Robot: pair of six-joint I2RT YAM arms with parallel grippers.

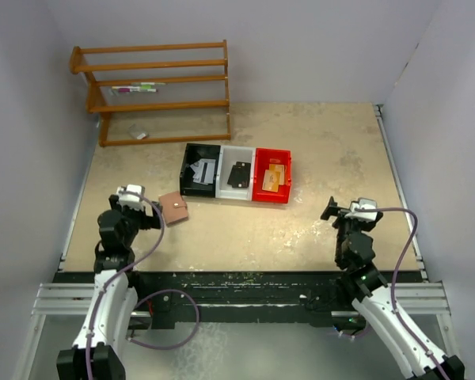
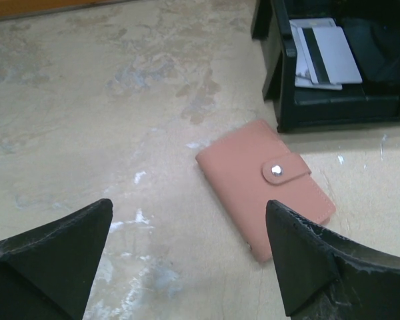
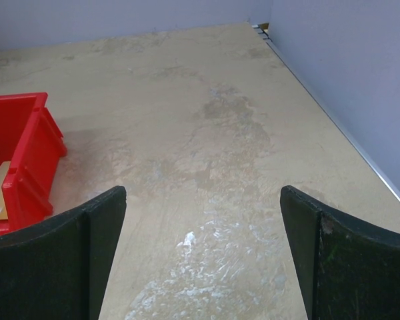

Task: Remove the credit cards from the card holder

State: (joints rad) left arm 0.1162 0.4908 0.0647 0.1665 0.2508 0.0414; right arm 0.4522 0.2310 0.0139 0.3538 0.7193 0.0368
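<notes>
Pinkish-brown leather-like card holder (image 2: 263,190) lies snapped shut on the desk (image 2: 87,100), just ahead of the wide, empty left pincer (image 2: 190,213); right pincer (image 3: 203,200), equally wide, hangs well apart. Opening and card removal seem left to do.

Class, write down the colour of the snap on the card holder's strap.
Silver snap on the pinkish card holder; clearest in the left wrist view.
</notes>
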